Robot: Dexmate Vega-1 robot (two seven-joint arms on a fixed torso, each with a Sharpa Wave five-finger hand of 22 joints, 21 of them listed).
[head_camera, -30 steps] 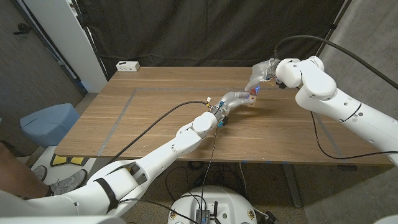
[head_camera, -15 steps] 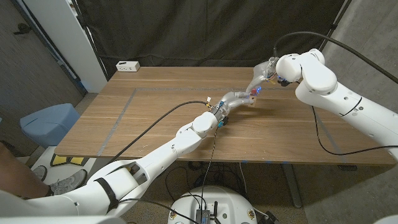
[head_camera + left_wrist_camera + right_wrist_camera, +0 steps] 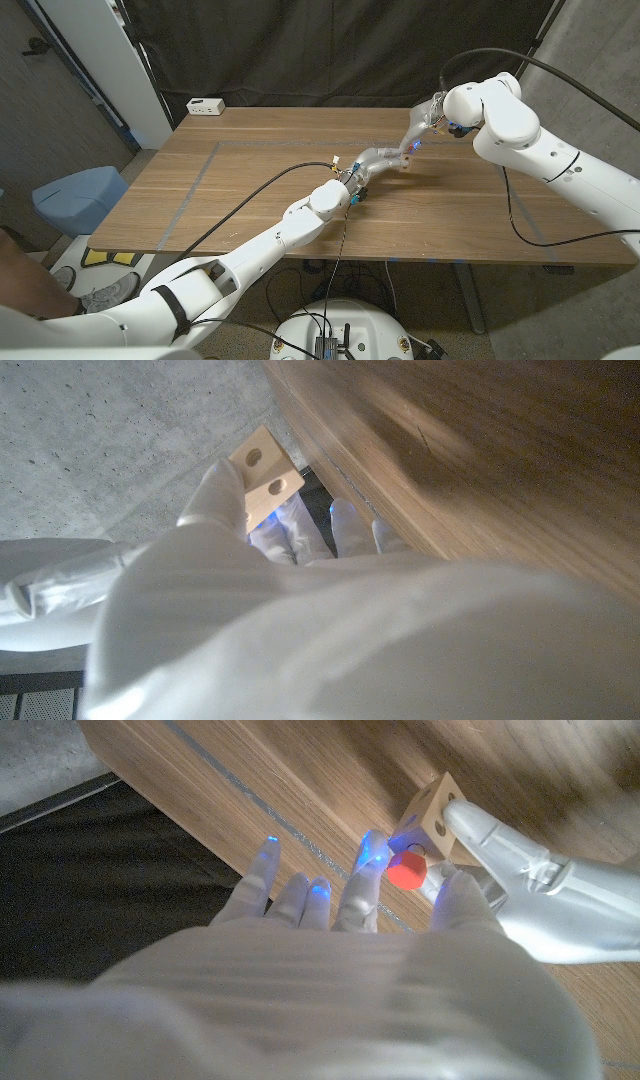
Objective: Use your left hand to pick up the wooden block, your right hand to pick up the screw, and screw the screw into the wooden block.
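Above the table's middle right, my left hand (image 3: pixel 380 158) grips a small pale wooden block (image 3: pixel 405 165). In the left wrist view the block (image 3: pixel 265 468) shows two round holes and sticks out past my left fingers (image 3: pixel 215 490). My right hand (image 3: pixel 420 128) reaches down onto the block from behind. In the right wrist view its thumb and finger are open around a screw with a red head (image 3: pixel 406 872). The screw sits against a face of the block (image 3: pixel 432 812), which a left finger (image 3: pixel 500 840) supports.
A white power strip (image 3: pixel 205 105) lies at the table's back left corner. Tape lines (image 3: pixel 200 172) cross the wooden table (image 3: pixel 260 140). A blue bin (image 3: pixel 78 195) stands on the floor left of the table. Black cables hang off both arms.
My right arm's white upper part has swung slightly left and turned, while its hand stays at the block. The left hand and the block have hardly moved.
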